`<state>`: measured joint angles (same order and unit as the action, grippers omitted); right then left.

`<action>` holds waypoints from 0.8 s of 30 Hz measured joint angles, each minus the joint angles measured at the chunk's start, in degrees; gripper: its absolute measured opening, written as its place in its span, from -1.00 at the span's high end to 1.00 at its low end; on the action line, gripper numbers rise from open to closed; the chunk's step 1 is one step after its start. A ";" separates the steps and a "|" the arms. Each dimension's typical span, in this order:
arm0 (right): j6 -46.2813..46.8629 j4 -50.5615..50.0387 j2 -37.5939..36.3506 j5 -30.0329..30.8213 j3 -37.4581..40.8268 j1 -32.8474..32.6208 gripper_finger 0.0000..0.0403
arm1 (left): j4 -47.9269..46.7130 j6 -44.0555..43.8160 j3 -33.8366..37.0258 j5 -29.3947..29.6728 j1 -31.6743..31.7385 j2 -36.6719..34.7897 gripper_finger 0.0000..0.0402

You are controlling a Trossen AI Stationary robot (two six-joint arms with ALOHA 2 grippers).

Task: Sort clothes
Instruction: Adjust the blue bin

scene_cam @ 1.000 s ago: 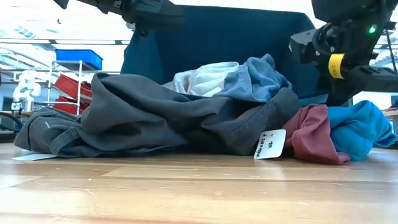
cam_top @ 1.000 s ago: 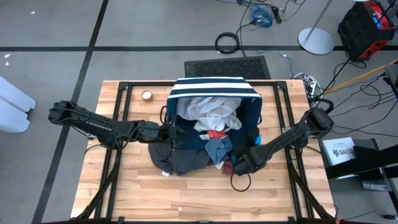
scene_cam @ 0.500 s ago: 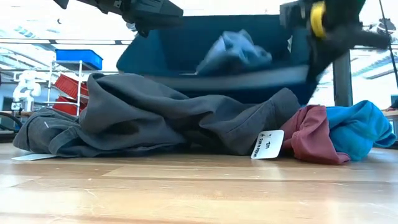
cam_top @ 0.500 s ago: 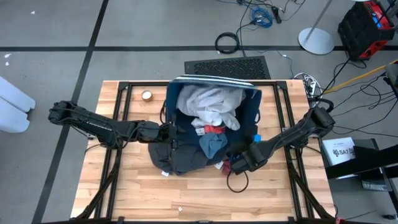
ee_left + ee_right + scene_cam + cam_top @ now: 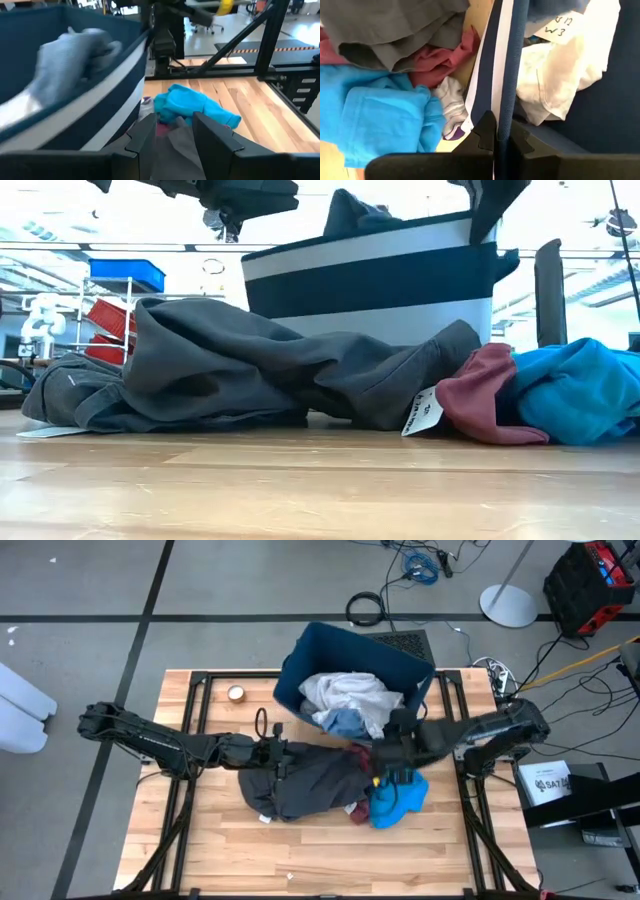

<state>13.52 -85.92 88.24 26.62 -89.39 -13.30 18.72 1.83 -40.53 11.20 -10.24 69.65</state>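
Observation:
A dark blue bin with white stripes (image 5: 350, 655) stands mouth up toward the table's far side. It holds a white garment (image 5: 345, 692) and a blue-grey piece (image 5: 347, 724). My right gripper (image 5: 397, 732) is shut on its near right rim. A dark grey garment (image 5: 305, 785), a maroon piece (image 5: 480, 392) and a bright blue piece (image 5: 402, 798) lie heaped on the table in front of the bin. My left gripper (image 5: 175, 135) hovers open over the grey garment's left part. The heap hides the bin's bottom in the low view. My right gripper pinches the bin's rim (image 5: 506, 100) between its two fingers (image 5: 486, 131), one on the striped outer wall and one inside. They come from above, slanting down, and lie across the rim. The bin hangs slightly tilted, mouth up; whether its bottom rests on the table I cannot tell.
A small roll of tape (image 5: 236, 693) lies at the far left of the table. Black frame rails (image 5: 190, 740) run along both sides. A small white striped piece (image 5: 451, 107) lies by the maroon one. Bare wood (image 5: 330, 860) stretches along the near edge.
My right gripper has risen and gone toward the table's far edge with the bin's rim. The bin, which lay on its side with its mouth toward the near edge, has tipped upright, carrying the white and blue-grey pieces. The grey, maroon and bright blue pieces stayed on the table.

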 joint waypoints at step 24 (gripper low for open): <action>-21.67 4.82 -5.58 -19.02 0.31 12.61 1.00 | 0.02 0.07 0.00 0.00 -0.02 0.00 0.32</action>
<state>-8.15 -81.10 82.66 7.60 -89.08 -0.69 18.74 1.90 -40.53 11.20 -10.26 69.65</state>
